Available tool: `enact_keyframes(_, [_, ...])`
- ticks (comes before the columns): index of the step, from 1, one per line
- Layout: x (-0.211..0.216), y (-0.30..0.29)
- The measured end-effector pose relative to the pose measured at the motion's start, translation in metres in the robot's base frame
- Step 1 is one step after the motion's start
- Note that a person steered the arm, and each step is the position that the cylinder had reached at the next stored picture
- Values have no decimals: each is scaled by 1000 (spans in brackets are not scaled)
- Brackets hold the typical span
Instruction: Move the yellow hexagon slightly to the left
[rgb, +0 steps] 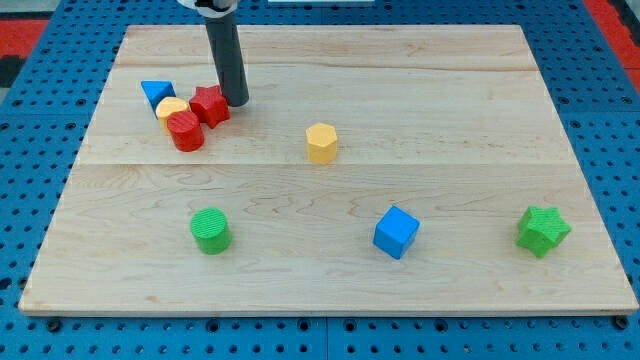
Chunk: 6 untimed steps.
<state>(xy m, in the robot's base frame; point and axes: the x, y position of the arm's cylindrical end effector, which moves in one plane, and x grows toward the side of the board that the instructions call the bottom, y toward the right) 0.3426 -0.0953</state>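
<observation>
The yellow hexagon (321, 143) stands near the middle of the wooden board (330, 260), alone. My tip (236, 101) is at the upper left, well to the left of and above the hexagon. It stands right beside a red star-like block (210, 105), touching or nearly touching its right side.
A cluster at the upper left holds a blue triangle (156, 94), a yellow block (171, 108), a red cylinder (186, 131) and the red star-like block. A green cylinder (210, 230) sits lower left, a blue cube (396, 232) lower middle, a green star (542, 230) lower right.
</observation>
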Motion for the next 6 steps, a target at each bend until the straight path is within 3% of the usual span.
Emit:
enact_keyframes(1, [6, 89])
enact_keyframes(3, [73, 139])
enact_keyframes(6, [51, 53])
